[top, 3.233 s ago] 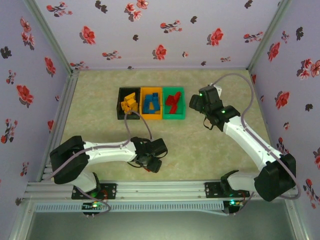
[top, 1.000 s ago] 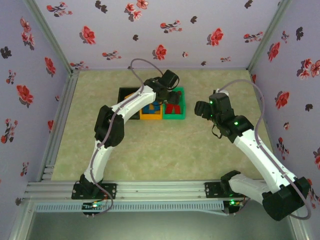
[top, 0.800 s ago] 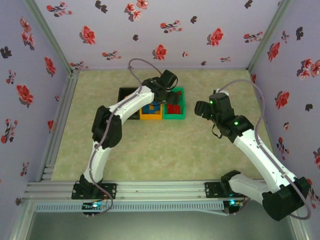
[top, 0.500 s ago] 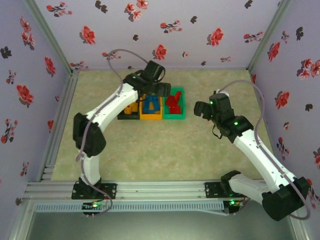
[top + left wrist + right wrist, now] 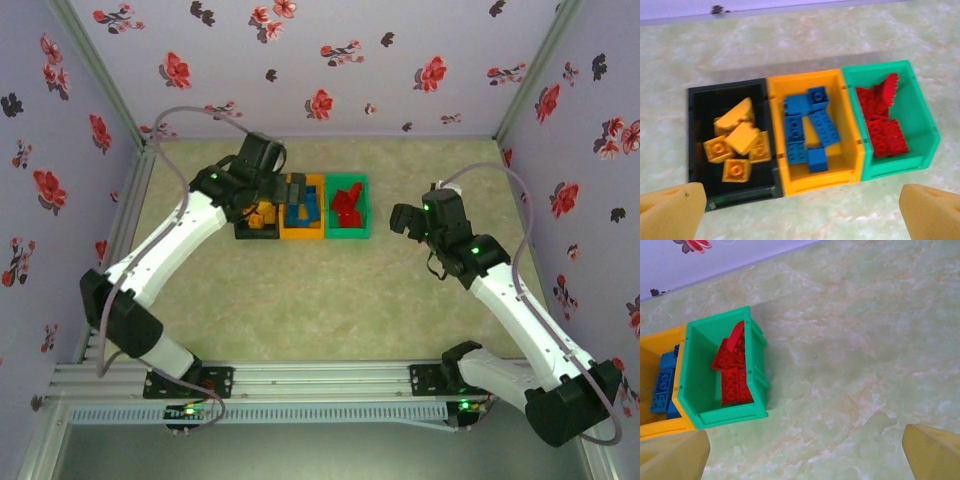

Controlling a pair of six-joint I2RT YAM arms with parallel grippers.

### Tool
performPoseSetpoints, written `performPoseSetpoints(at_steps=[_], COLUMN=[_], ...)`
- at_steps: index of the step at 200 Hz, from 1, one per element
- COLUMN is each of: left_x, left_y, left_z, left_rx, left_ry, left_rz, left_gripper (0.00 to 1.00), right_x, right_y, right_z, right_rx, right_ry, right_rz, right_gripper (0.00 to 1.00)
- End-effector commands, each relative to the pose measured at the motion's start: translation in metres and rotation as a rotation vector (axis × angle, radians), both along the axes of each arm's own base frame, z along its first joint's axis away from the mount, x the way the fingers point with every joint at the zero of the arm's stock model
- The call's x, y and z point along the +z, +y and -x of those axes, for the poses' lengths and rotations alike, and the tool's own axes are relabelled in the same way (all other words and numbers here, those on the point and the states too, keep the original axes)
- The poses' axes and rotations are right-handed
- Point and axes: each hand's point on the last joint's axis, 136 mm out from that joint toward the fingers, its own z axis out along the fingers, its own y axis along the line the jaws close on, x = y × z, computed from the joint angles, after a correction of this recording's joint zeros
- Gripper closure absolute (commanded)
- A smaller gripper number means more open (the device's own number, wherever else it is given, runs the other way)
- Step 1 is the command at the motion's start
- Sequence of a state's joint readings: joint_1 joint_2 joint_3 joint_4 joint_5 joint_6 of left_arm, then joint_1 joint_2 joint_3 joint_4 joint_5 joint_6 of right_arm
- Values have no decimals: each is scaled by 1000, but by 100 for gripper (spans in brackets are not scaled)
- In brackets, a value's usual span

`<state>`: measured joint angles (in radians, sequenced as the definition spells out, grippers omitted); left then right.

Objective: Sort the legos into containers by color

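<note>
I see the black bin (image 5: 694, 135), orange bin (image 5: 774, 125) and green bin (image 5: 926, 136) upright in a touching row. Yellow legos (image 5: 740, 142) sit heaped in the black, blue legos (image 5: 805, 132) lie flat in the orange, and red legos (image 5: 885, 132) fill the green, one propped on edge.

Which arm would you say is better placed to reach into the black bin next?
Left: the left fingers, open, hover by the black bin; the right fingers sit past the green bin, farthest away.

Three bins (image 5: 820, 182); six blue bricks (image 5: 825, 127); roughly six yellow bricks (image 5: 742, 137) and six red bricks (image 5: 887, 137).
</note>
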<state>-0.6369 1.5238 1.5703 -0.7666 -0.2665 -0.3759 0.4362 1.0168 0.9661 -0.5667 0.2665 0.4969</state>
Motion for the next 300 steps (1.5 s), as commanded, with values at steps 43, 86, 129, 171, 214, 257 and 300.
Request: performPoseSetpoints(at_steps=[43, 86, 129, 171, 214, 257, 300], left_x=[17, 19, -14, -65, -106, -121, -145], left_y=[106, 185, 253, 256, 261, 254, 254], left_z=[38, 34, 25, -8, -17, -9, -14], left_rx=[196, 423, 597, 491, 466, 418, 429], left_ry=[-29, -108, -212, -282, -391, -530, -508], left_rz=[-113, -95, -81, -51, -55, -36, -20], left_gripper=[0, 0, 0, 0, 0, 0, 0], right_x=[10, 8, 14, 5, -2, -22, -40], right_y=[-22, -31, -55, -56, -68, -76, -92], right_z=[9, 16, 20, 5, -4, -16, -31], right_rx=[-81, -113, -195, -149, -150, -140, -170], right_ry=[6, -8, -42, -80, -101, -102, -119], right_rz=[29, 36, 106, 156, 183, 81, 93], right_gripper=[0, 0, 0, 0, 1, 0, 1])
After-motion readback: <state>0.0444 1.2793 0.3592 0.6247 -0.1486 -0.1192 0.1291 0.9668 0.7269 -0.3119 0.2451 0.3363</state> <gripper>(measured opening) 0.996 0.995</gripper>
